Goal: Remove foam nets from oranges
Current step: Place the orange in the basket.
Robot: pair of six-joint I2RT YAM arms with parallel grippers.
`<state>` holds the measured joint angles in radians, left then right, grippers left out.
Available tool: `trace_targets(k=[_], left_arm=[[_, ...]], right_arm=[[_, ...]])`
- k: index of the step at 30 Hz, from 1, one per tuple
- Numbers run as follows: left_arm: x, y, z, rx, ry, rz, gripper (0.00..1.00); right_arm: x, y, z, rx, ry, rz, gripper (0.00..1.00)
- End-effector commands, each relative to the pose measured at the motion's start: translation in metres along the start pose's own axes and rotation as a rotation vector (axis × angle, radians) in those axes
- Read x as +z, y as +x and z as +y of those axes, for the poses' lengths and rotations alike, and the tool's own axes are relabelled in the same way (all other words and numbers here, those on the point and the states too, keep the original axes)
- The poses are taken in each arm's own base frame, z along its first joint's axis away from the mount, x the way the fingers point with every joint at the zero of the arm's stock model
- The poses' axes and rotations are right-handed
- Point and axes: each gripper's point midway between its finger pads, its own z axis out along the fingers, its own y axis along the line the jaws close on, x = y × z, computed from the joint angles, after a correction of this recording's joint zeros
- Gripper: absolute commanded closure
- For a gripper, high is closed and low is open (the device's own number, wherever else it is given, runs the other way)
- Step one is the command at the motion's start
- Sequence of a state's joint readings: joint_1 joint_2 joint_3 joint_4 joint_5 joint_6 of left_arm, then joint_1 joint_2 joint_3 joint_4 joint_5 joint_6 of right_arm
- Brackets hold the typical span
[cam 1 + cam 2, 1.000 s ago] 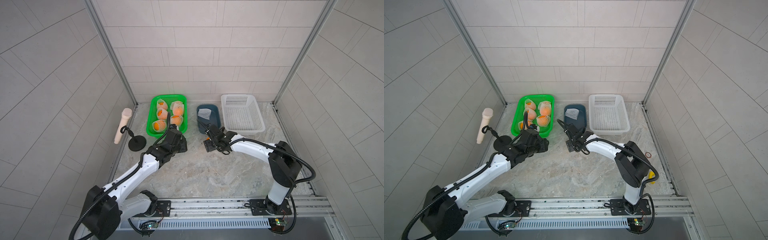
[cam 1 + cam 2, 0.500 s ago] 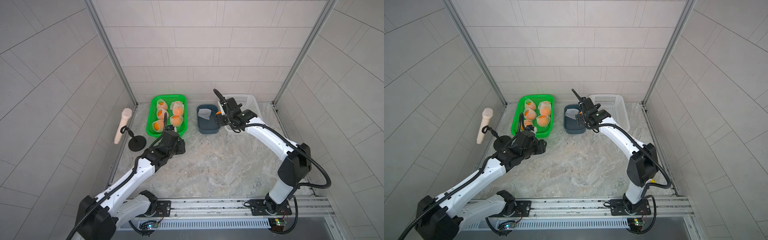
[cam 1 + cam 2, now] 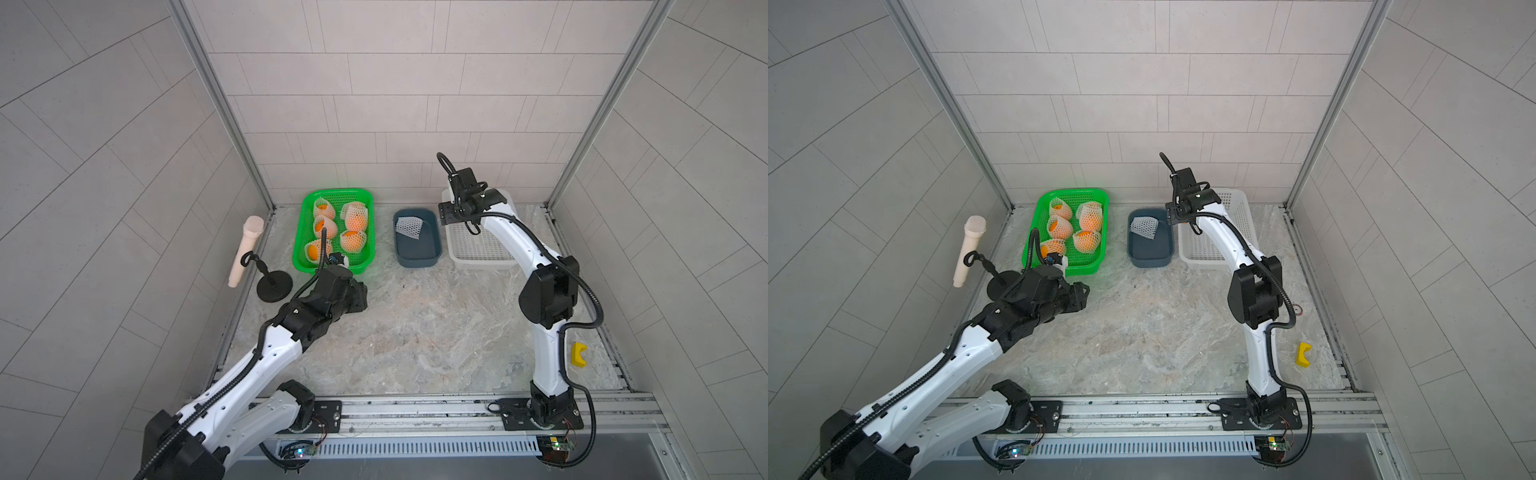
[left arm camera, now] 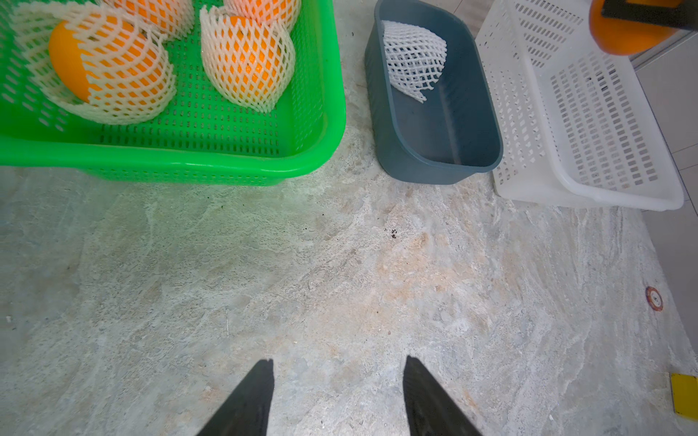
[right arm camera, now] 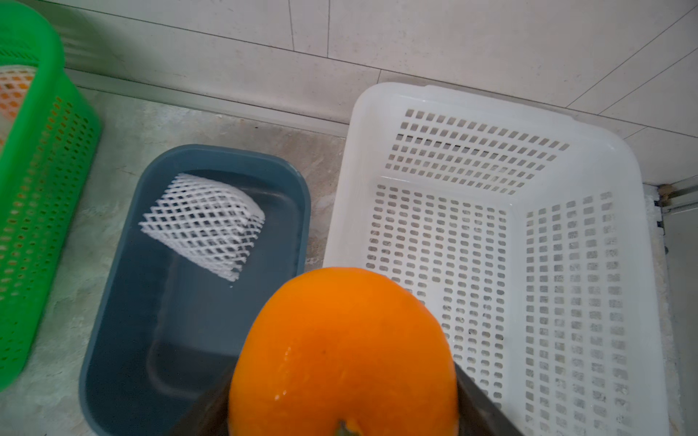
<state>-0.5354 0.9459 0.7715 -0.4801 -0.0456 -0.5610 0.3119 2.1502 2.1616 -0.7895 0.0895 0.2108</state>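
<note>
I count three containers in a row at the back of the table [image 3: 415, 332]: one white basket [image 3: 482, 249], one green basket [image 3: 330, 271], and one grey-blue tub [image 3: 417, 254] between them. My left gripper [image 4: 338, 373] hangs over bare table, jaws apart. My right gripper [image 5: 340, 385] is clamped on one bare orange [image 5: 342, 339], raised above where the tub and white basket meet. Five netted oranges [image 3: 354, 241] sit in the green basket, and one loose foam net [image 4: 413, 56] lies in the tub.

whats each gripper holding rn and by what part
The right gripper holds a bare orange, clamped across its two opposite sides. The left gripper is open and holds nothing.
</note>
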Motion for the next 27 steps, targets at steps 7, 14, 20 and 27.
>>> trace_targets(k=[7,14,20,27], left_arm=[[-0.010,0.013,0.013,-0.002,-0.036,0.021,0.40],[-0.011,0.012,0.014,0.003,-0.046,0.026,0.40],[-0.009,0.012,0.013,0.001,-0.049,0.031,0.40],[-0.009,0.011,0.012,-0.003,-0.047,0.032,0.40]], right_arm=[[0.054,-0.010,-0.026,0.033,0.006,0.041,0.34],[0.088,-0.011,-0.039,0.072,0.001,0.020,0.33],[0.113,-0.009,-0.047,0.110,0.015,0.012,0.33],[0.137,-0.012,-0.054,0.166,0.028,-0.024,0.33]])
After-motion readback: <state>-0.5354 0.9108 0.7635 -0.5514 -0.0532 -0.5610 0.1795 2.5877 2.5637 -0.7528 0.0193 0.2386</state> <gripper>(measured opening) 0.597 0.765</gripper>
